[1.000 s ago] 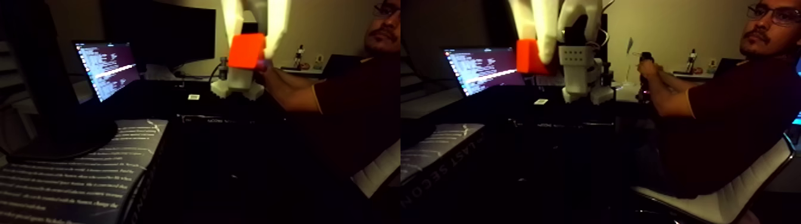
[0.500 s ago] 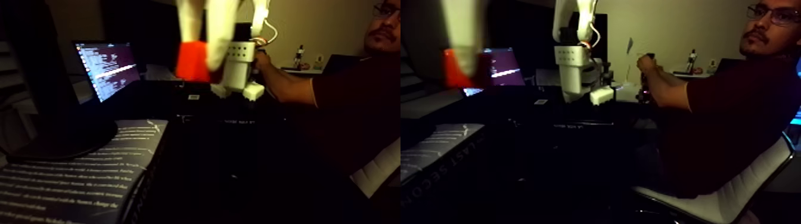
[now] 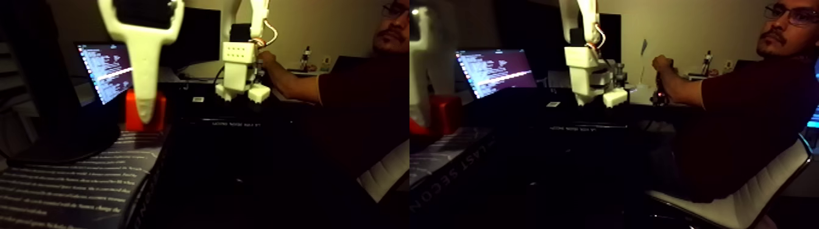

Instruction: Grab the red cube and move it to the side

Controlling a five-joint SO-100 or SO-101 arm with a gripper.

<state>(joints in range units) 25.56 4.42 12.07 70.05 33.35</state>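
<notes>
On the left half of the fixed view, the white gripper [image 3: 145, 116] hangs low over the far end of a book [image 3: 91, 176] with pale print on its dark cover. One long tapering finger [image 3: 145, 79] faces the camera and covers the middle of the red cube [image 3: 157, 112], which shows on both sides of the finger just above the book's far edge. I cannot tell whether the jaws are clamped on the cube or slack, since the second finger is hidden, nor whether the cube rests on the book. Behind it stands a lit laptop [image 3: 109, 70] with lines of text on its screen. Further right, the arm's white base [image 3: 241, 79] sits on the dark table, and a seated person's hand [image 3: 266, 59] reaches in beside it.

Across the right half, the same scene is seen from a slightly shifted angle. The gripper is a pale blur at the left edge, with the cube just right of it, close above the book. The laptop, the base and the person on a white chair [image 3: 731, 207] are well apart from it.
</notes>
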